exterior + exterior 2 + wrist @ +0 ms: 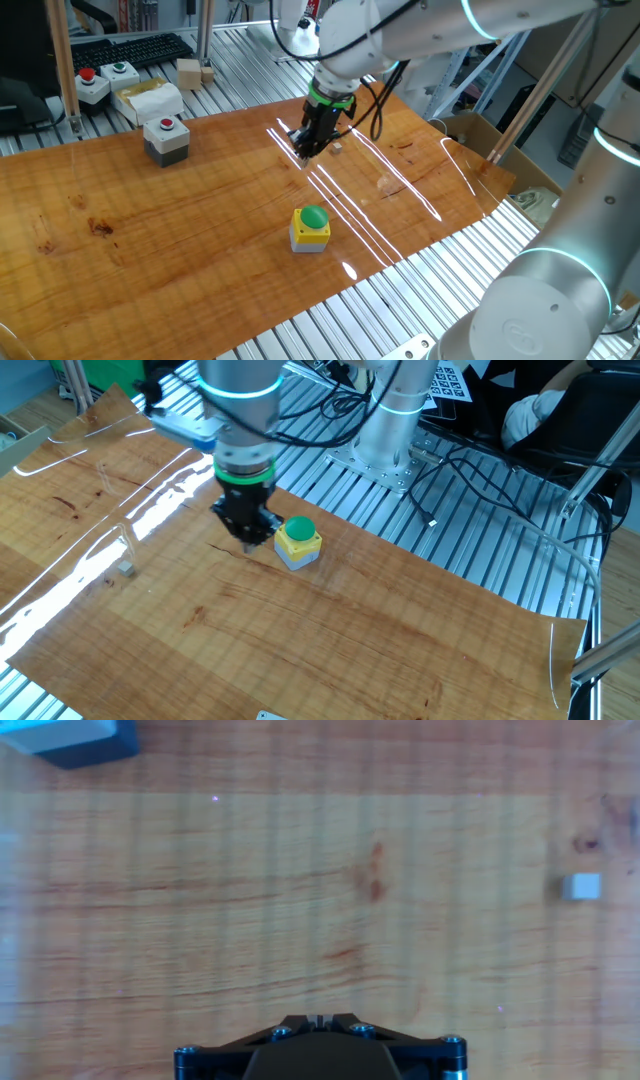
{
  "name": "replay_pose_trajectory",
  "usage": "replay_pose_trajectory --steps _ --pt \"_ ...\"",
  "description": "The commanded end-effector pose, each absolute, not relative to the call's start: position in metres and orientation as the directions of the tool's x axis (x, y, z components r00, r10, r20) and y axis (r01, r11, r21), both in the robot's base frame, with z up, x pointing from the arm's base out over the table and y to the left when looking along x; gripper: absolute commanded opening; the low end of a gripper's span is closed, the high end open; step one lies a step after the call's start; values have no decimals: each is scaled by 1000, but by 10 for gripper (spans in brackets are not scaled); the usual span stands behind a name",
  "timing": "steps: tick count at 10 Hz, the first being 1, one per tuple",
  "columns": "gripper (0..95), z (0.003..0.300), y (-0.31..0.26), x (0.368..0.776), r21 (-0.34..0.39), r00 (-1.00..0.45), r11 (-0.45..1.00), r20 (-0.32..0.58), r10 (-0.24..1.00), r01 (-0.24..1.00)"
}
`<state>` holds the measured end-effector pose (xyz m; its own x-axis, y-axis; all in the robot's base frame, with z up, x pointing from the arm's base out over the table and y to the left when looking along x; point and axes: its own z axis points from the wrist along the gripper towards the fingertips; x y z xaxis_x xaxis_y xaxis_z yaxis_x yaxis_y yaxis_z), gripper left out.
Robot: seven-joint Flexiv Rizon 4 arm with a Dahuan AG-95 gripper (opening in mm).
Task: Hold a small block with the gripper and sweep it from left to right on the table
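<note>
The white-grey arm reaches down from the far right side, wrist almost vertical. Its black claw points straight down, low over the surface, with fingertips pressed together and holding nothing.

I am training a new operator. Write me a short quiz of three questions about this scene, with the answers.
1. True or false: the black two-finger gripper holds the tiny pale beige wooden cube.
2. Which colour is the button of the yellow-and-grey box on the glossy orange-brown wooden table? A. red B. green C. blue
3. Fill in: in the hand view, the cube lies near the ___ edge of the picture.
Key: 1. False: the cube lies on the table, apart from the gripper. 2. B. 3. right.
</note>
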<state>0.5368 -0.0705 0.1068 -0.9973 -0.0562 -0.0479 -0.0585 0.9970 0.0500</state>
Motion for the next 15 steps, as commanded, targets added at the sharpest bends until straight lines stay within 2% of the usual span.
replay_pose_trajectory --steps 1,13,15 --pt "0 103 -82 540 45 -997 997 -51 -60 -62" --pt "0 82 -169 589 45 -990 991 -61 -125 -127" --pt "0 72 -172 583 30 -988 990 -79 -133 -136"
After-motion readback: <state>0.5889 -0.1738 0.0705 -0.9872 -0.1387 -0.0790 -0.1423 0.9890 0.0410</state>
